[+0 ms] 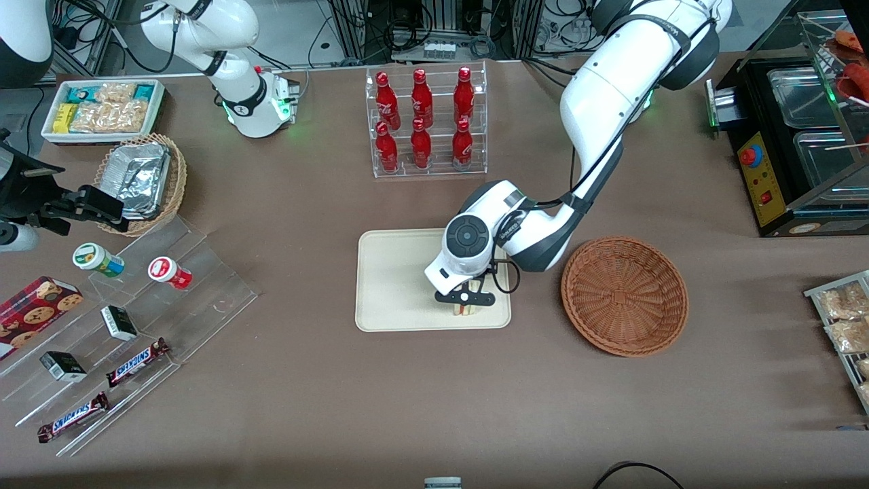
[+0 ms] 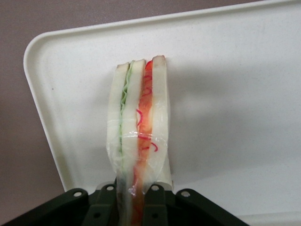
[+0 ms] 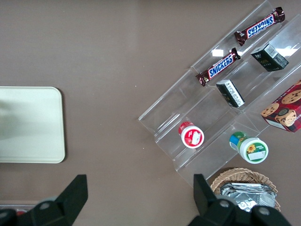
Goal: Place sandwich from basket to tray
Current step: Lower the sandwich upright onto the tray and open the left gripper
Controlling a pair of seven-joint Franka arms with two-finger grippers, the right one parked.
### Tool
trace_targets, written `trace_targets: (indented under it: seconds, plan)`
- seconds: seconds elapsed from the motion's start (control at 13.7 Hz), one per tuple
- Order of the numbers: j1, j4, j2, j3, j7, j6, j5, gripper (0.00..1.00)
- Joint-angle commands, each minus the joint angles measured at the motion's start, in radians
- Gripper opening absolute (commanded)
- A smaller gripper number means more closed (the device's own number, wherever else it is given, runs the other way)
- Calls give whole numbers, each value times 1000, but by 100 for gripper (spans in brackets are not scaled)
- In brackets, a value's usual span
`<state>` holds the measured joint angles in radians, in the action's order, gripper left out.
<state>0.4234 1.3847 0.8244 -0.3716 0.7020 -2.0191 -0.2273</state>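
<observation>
Gripping the sandwich (image 2: 138, 127) by one end, the gripper (image 1: 466, 299) hangs over the tray (image 1: 394, 272), near the edge closest to the front camera and toward the basket's (image 1: 624, 295) side. The cut face points up at the wrist camera, apparently ready for release. The basket is empty.

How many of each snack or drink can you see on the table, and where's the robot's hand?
Red bottles: 6
Snickers bars: 2
Small dark boxes: 2
Round tubs: 2
Cookie box: 1
Sandwich: 1
Total: 14

The gripper is over the tray, jaws shut on the sandwich. The basket has nothing in it.
</observation>
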Motion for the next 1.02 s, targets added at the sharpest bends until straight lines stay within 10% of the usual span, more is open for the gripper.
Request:
trace_targets:
  seconds: [0.0,0.95]
  plan:
    - [29,-30,18,10,49,2,-53,100]
    - [14,-88,-37,8,131,71,-44,100]
